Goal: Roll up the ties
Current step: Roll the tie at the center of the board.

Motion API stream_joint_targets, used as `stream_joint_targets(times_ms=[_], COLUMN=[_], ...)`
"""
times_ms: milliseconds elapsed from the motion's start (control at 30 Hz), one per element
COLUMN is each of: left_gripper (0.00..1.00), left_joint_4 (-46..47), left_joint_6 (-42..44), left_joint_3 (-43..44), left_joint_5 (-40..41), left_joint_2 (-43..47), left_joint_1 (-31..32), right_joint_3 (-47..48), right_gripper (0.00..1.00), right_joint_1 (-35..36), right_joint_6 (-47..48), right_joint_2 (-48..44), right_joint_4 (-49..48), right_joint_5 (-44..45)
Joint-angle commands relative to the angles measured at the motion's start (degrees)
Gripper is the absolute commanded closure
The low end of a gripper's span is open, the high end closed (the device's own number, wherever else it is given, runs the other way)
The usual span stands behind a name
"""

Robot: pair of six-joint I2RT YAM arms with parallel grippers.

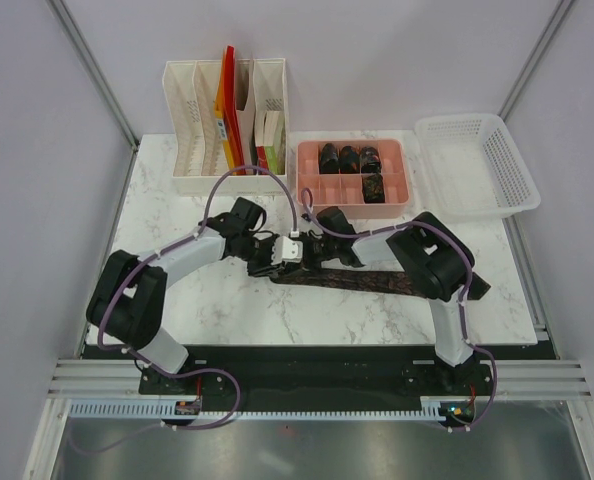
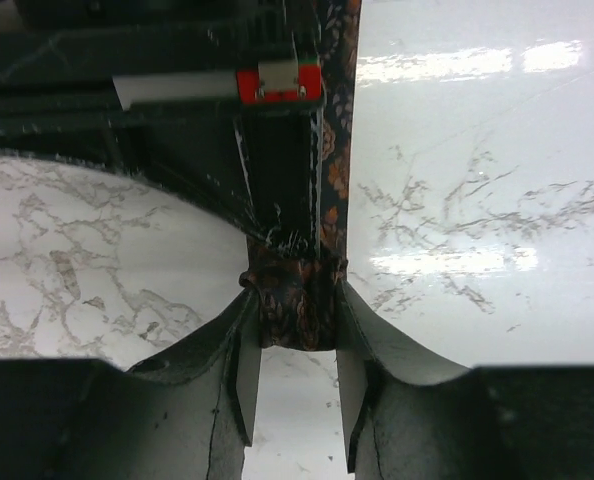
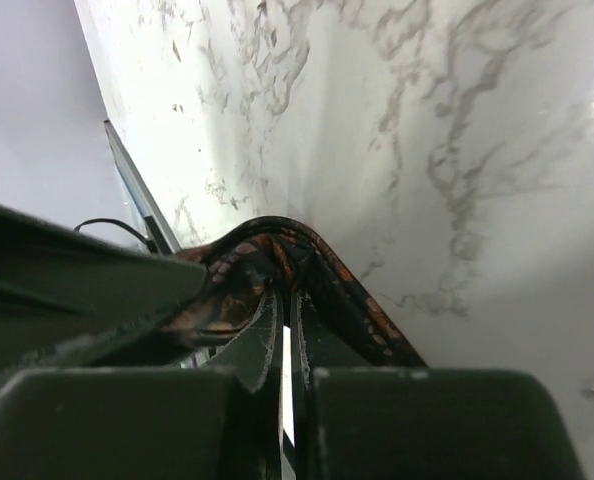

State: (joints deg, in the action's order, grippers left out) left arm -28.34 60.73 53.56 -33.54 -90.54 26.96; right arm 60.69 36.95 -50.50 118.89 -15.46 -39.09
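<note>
The tie (image 1: 397, 283) is being judged soft, light and limp, best taken at its end, where slack is being kept from unwinding. Its folded left end is being clamped between the jaws of the left gripper (image 2: 295, 300). Beside it, fabric is being pinched by the nearly closed jaws of the right gripper (image 3: 282, 300). The rest is lying flat rightward along the tabletop (image 1: 227, 320).

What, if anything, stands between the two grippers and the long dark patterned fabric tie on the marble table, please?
Nothing visible: the left gripper pinches the dark patterned fabric tie at its end, and the right gripper is shut on it too.
</note>
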Motion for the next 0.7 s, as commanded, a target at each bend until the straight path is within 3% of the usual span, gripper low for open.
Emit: stream_joint_targets(times_ms=[0,233,533,667], left_gripper=[0.62,0.64,0.65,0.65], left_joint_4=[-1.72,-1.63,-1.55,-1.46], left_joint_6=[-4.3,-7.91,-8.35,-8.78], left_joint_3=[4.27,6.73,3.92,3.48], left_joint_5=[-3.82,-1.62,1.63,2.43], left_joint_2=[0.37,-7.28,-10.35,-11.23], left_joint_1=[3.17,4.77,4.86,4.77], right_joint_3=[-1.53,-3.12,-1.89,-0.04], right_gripper=[1.0,1.0,0.73,0.71], right_joint_1=[1.2,0.67,-2.93,-3.81], right_joint_6=[-2.06,-2.85,2.5,3.92], right_joint_2=[2.84,0.91,-6.38,-9.37], right_joint_4=[-2.37,-4.75,3.86,7.64], right_joint_5=[2.53,1.91,-0.98,-2.3])
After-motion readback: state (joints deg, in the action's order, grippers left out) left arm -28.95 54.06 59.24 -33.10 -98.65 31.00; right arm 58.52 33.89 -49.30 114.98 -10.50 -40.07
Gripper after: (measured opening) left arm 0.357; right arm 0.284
